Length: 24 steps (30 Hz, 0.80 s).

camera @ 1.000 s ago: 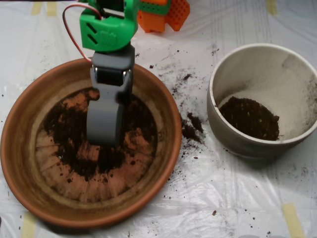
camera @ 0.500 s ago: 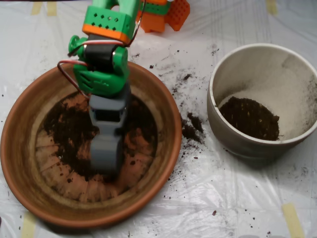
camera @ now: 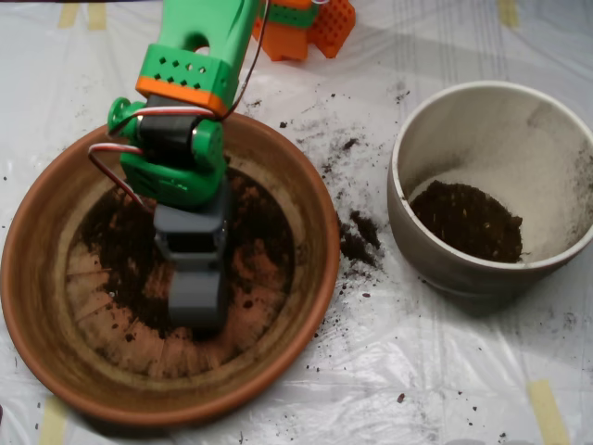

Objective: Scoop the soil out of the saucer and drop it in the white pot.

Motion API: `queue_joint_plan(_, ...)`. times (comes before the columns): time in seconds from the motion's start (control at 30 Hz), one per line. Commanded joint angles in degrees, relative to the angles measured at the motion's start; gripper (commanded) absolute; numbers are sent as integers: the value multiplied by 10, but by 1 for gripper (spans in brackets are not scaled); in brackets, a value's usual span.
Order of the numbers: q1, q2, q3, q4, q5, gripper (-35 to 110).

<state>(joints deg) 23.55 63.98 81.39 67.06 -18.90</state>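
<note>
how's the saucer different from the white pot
The saucer is wide, shallow and orange-brown; the white pot is narrower, deeper and cream-white inside. Soil in the saucer lies thin and scattered, with bare base showing; in the white pot it sits in one compact heap. The gripper is down in the saucer, not the white pot. Both are round and hold dark soil.

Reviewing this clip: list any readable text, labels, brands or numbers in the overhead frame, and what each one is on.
None: no legible word, number, brand or sign shows in the overhead view.
The terracotta saucer bears no marking.
The white pot has a plain wall.
The green arm housing shows a row of small holes, not characters.
The grey gripper is unmarked.
The yellow tape strips on the plastic sheet are blank.
</note>
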Motion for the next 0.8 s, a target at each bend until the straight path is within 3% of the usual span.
queue_joint_plan(0.0,40,10,6,18,-18,26)
queue_joint_plan(0.37,55,152,214,-99,-60,18)
queue_joint_plan(0.77,43,229,312,-210,-67,11)
